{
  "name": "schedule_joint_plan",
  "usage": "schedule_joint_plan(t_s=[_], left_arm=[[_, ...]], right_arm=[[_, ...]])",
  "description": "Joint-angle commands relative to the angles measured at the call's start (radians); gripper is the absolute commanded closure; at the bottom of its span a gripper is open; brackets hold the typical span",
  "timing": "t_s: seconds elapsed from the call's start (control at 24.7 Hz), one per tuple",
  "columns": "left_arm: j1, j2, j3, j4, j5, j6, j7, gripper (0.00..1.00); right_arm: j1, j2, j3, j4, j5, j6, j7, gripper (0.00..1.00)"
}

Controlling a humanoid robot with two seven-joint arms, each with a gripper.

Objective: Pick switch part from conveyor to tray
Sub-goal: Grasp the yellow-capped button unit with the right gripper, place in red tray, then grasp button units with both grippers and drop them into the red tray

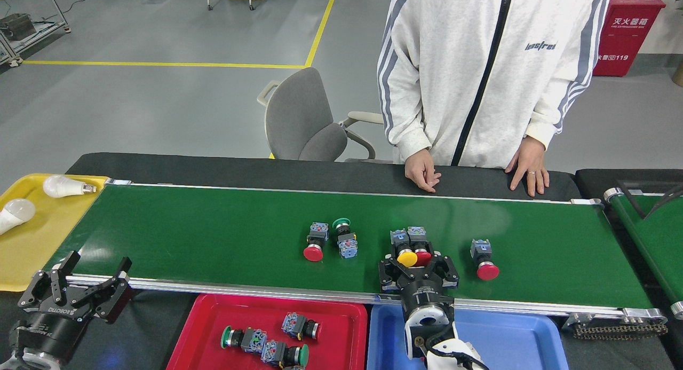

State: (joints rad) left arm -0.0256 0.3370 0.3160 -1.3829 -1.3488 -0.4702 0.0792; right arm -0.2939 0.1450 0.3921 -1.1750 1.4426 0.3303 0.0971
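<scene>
Five switch parts lie on the conveyor (pixel 213 236). On the left is a pair: a red-capped switch (pixel 315 243) and, just beside it, a green-capped switch (pixel 344 236). In the middle, a yellow-capped switch (pixel 404 248) and a second red one (pixel 419 246) lie side by side, touching. A third red switch (pixel 483 258) lies alone to their right.

The right gripper (pixel 419 263) reaches over the belt's near rail, its fingers spread wide on either side of the yellow and red caps, not closed on them. The left gripper (pixel 80 284) hovers at the belt's near left corner, fingers open and empty.

Below the rail sit two trays. The red tray (pixel 341 311) holds three switches (pixel 267 343): two with green caps lying close together and one other. The blue tray (pixel 512 338) is partly hidden by the right arm; I cannot tell what, if anything, is in the covered part.

At the left end, a yellow tray (pixel 32 247) carries two light bulbs (pixel 66 186). Across the belt stands one person, both hands (pixel 421 171) resting on the dark counter (pixel 213 170), with a grey chair (pixel 304 127) beside them. A second green belt (pixel 656 236) shows at the right edge.
</scene>
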Motion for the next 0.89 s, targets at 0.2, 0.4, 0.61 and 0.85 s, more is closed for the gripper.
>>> schedule_joint_plan(t_s=[0.2,0.4,0.61,0.85], left_arm=[[-0.013,0.007,0.035,-0.015,0.013,0.007,0.004,0.00],[-0.011,0.005,0.035,-0.033,0.013,-0.001,0.004,0.00],[-0.005,-0.016,-0.021,-0.070,0.010,-0.005,0.005,0.00],[0.020,-0.027,-0.252,-0.108,-0.024,0.016,0.002,0.00]], right_arm=[[0.117,-0.047,0.241,-0.311,0.004,-0.267,0.001,0.90],[0.150,-0.059,0.415,-0.327,0.012,-0.336,0.003,0.00],[0.179,-0.062,0.352,-0.364,0.009,-0.316,-0.005,0.00],[0.418,-0.079,0.028,-0.466,0.007,-0.042,-0.177,0.00]])
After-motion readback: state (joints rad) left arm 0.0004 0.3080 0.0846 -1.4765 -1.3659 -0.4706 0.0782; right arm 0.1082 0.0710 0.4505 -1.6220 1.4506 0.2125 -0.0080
